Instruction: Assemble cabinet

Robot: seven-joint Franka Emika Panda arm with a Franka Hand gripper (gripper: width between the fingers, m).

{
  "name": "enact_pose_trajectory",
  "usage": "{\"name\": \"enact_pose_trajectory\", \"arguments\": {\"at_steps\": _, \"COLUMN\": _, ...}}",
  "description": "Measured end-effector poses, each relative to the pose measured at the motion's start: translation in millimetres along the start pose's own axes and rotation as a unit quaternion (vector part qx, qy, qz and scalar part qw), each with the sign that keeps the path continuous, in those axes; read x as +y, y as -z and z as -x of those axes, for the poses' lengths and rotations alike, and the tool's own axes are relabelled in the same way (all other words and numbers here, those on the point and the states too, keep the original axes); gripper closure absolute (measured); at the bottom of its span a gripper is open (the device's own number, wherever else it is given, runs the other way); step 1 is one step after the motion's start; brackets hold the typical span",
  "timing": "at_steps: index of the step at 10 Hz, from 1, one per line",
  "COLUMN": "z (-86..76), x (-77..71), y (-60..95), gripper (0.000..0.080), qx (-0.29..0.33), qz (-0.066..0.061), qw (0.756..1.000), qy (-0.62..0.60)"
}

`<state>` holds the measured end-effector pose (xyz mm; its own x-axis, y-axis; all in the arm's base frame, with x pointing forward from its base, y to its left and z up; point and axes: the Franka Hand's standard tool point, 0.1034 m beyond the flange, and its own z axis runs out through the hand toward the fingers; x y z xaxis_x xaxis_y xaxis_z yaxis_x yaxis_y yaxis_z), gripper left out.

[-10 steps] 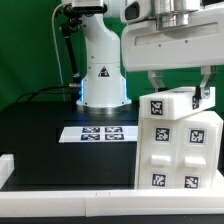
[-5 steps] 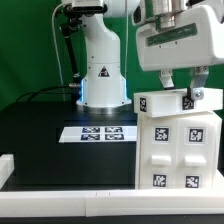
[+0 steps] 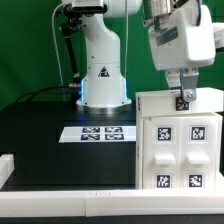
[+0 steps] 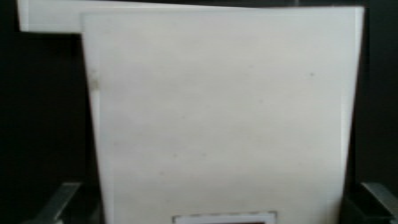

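The cabinet [image 3: 180, 150] is a tall white box with square black-and-white tags on its front, standing on the black table at the exterior view's right. Its flat white top panel [image 3: 160, 102] lies level on the body. My gripper [image 3: 186, 96] comes down from above onto the panel's middle and is shut on it. In the wrist view the white panel [image 4: 214, 100] fills the picture. My gripper [image 4: 214, 206] straddles it, with one dark finger [image 4: 57, 205] at each side edge. The far finger is partly hidden in the exterior view.
The marker board [image 3: 100, 132] lies flat on the black table left of the cabinet. The arm's white base [image 3: 102, 70] stands behind it. A white rim [image 3: 60, 190] runs along the table's front and left edge.
The gripper has turned about its vertical axis. The top panel, tilted and skewed a second ago, now sits level and square on the body.
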<state>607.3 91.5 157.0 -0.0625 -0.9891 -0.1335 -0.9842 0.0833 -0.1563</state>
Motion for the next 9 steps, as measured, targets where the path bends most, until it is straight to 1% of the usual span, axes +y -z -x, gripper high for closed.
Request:
{"name": "enact_pose_trajectory", "arguments": {"at_steps": 2, "z": -0.4, "x": 0.3, "y": -0.2, "gripper": 0.0239, "qx": -0.010, "qz": 0.002, "qw": 0.994, "qy": -0.106}}
{"name": "enact_pose_trajectory", "arguments": {"at_steps": 4, "z": -0.6, "x": 1.5, "y": -1.2, "gripper": 0.0239, "qx": -0.012, "qz": 0.006, "qw": 0.984, "qy": -0.179}}
{"name": "enact_pose_trajectory", "arguments": {"at_steps": 5, "z": 1.1, "x": 1.8, "y": -1.5, "gripper": 0.0239, "qx": -0.011, "qz": 0.008, "qw": 0.981, "qy": -0.195}}
{"name": "enact_pose_trajectory", "arguments": {"at_steps": 9, "z": 0.5, "x": 2.0, "y": -2.3, "gripper": 0.0239, "qx": -0.016, "qz": 0.008, "qw": 0.983, "qy": -0.180}}
